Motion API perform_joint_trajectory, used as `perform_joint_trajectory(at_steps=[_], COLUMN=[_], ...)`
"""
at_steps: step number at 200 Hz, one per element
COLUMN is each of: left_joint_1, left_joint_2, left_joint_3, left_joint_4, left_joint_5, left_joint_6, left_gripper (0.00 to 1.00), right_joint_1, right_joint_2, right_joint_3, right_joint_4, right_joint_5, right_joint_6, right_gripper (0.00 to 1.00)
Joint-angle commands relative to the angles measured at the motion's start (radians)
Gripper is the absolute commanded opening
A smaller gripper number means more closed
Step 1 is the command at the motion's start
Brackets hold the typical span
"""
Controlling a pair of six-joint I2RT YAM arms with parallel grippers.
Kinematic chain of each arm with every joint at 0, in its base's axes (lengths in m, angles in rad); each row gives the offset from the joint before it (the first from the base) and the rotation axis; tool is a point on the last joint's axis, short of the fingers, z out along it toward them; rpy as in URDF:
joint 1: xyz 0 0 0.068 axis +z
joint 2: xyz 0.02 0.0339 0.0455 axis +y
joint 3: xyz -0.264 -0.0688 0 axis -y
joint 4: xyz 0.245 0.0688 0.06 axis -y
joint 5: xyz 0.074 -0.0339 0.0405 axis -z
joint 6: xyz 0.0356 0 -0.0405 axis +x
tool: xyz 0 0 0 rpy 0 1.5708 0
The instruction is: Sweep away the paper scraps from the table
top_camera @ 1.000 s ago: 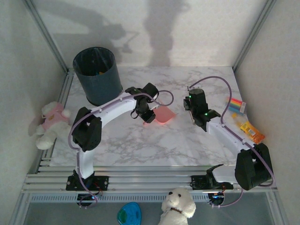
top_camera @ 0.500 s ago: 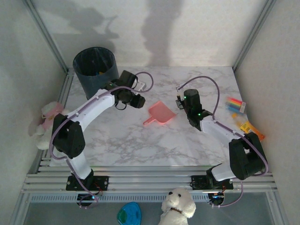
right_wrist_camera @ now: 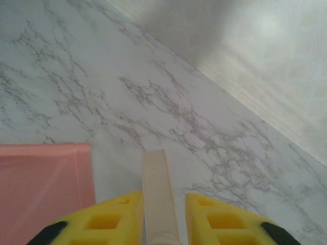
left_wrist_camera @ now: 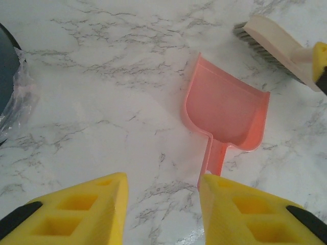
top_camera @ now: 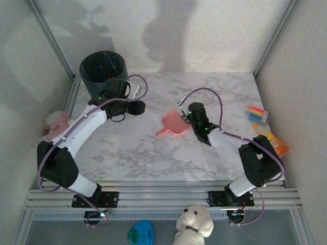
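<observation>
At upper left, the dark bin (top_camera: 103,76) stands on the table's (top_camera: 153,158) far corner. Just right of it, the left gripper (top_camera: 139,108) hovers with its fingers apart and empty. At centre lies the pink dustpan (top_camera: 173,123), with open marble below it. Beside it, the right gripper (top_camera: 185,115) is clamped on the brush (left_wrist_camera: 271,43) handle. Packets (top_camera: 257,113) lie by the right edge.

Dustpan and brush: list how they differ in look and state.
The dustpan is pink and scoop-shaped; the brush is cream with grey bristles. The dustpan lies flat on the marble table, with no gripper on it; the brush is clamped by its handle in the right gripper. Both are sweeping tools, close together but not touching.
</observation>
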Motion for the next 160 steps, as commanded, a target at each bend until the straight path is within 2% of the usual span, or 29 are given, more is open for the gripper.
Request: perform_joint_trajectory(at_steps=[1,77,160], left_joint_1=[0.010,0.011,0.010], left_joint_2=[-0.038,-0.031,-0.024], left_joint_3=[-0.044,-0.073,-0.078], left_joint_4=[0.071,0.094,0.082], left_joint_5=[0.037,0.056,0.057], left_joint_6=[0.003,0.002,0.007], left_gripper=[0.41,0.41,0.41], right_joint_1=[0.032,0.141,0.246], right_joint_2=[0.028,0.098,0.160], right_joint_3=[-0.007,-0.030,-0.041], right_joint_4=[0.109,0.214,0.241], right_joint_5=[0.076,0.174,0.217], right_joint_6=[-0.050,-0.088,-0.101], right_gripper=[0.00,0.00,0.01])
